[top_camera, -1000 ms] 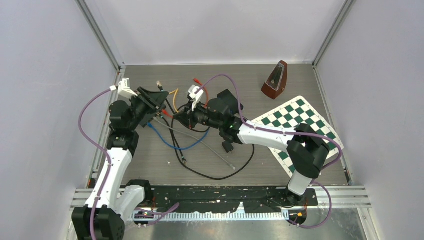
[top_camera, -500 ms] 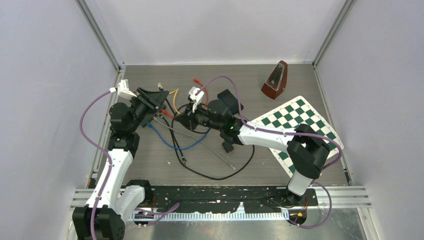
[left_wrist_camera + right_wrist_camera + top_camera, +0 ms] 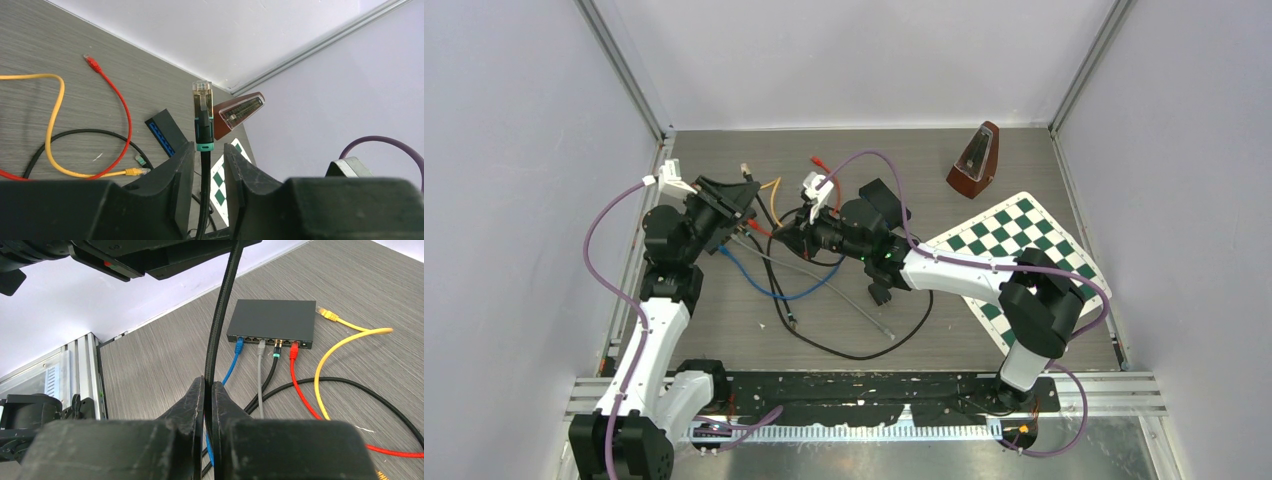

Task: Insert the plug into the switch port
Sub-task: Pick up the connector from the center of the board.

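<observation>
Change: against the top view of a second ago almost nothing has moved. The left wrist has shifted only slightly, and the loose cables lie as they did.
Left claw [image 3: 207, 147]: jaws apart, not clenched. The black braided cable [image 3: 204, 190] rises between the fingers [image 3: 182, 170], close against one of them, with a gap showing to the other.
Plug [image 3: 201, 100]: upright in the air just above the left fingertips. Clear tip uppermost, gold body, black boot with a teal ring. It sits in no port.
Right claw [image 3: 207, 384]: clenched on the same black braided cable, which runs from its closed fingers [image 3: 192, 402] up toward the left arm overhead.
Switch [image 3: 272, 322]: dark box lying flat on the counter [image 3: 714, 330], beyond the right claw, port row facing the right wrist camera.
Ports: blue cable [image 3: 232, 362], grey cable [image 3: 260, 370], a black cable with a teal boot [image 3: 272, 367] and red cable [image 3: 295, 365] are seated side by side.
Yellow cable [image 3: 327, 314]: loose on the counter, its connector lying just beside the switch's corner.
Farther out: metronome [image 3: 974, 160] stands near the back right corner. The checkered mat [image 3: 1014, 250] lies near it, partly under the right arm's elbow.
</observation>
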{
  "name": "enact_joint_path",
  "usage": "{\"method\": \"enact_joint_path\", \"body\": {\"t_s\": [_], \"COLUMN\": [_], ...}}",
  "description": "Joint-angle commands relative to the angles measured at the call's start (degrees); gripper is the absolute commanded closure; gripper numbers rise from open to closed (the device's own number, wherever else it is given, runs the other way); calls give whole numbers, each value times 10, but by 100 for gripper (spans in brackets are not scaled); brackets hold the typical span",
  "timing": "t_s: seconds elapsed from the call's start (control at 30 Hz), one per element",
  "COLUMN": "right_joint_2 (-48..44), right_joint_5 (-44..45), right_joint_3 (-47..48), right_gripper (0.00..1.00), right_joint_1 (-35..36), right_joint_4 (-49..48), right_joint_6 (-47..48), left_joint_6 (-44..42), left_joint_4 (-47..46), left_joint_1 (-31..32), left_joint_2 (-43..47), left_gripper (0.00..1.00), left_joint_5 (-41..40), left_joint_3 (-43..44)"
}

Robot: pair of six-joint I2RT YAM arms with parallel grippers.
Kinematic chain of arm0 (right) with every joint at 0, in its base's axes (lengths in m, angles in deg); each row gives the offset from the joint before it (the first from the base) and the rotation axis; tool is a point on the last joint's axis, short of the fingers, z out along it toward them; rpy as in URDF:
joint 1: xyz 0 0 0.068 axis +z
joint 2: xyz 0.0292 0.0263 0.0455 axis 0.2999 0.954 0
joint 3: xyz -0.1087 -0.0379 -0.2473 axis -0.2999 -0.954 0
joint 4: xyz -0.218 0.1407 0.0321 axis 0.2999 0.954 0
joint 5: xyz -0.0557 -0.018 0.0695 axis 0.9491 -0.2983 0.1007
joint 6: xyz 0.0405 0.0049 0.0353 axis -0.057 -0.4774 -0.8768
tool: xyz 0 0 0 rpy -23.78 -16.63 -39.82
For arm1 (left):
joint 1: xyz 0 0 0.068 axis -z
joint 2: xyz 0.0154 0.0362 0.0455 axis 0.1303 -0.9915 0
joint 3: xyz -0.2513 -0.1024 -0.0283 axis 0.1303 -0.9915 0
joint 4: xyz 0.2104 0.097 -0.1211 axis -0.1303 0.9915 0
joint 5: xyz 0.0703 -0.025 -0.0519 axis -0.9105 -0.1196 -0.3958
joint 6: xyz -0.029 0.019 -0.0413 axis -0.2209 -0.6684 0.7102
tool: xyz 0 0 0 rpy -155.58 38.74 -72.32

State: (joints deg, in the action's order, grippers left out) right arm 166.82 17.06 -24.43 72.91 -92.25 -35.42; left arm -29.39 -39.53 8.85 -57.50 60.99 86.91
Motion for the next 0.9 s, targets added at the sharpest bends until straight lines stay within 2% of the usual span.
{"method": "enact_joint_path", "body": {"t_s": [0.0,0.07,0.13,0.47,0.6,0.87], "right_joint_2": [-35,-37,-40,-36,-32,-27], "right_joint_5": [13,14,14,6,-1,2], "right_joint_3": [3,-3,-7,-10,-9,-12], "right_gripper": [95,95,95,95,95,92], "right_joint_1": [4,4,4,4,4,4], "right_joint_4": [-46,-48,-54,-54,-58,-59], "right_joint_6": [-7,-8,-8,-10,-16,-27], "left_joint_6": [4,5,4,6,0,-69], "left_joint_4": [-26,-25,-25,-42,-47,-22], "left_joint_1": [-3,-3,-3,-3,-3,-3], "left_joint_2": [15,19,23,5,4,5], "left_gripper": [64,57,57,83,100,100], "left_joint_5": [-6,-11,-14,11,14,3], "left_joint_3": [-1,-6,-10,4,1,22]}}
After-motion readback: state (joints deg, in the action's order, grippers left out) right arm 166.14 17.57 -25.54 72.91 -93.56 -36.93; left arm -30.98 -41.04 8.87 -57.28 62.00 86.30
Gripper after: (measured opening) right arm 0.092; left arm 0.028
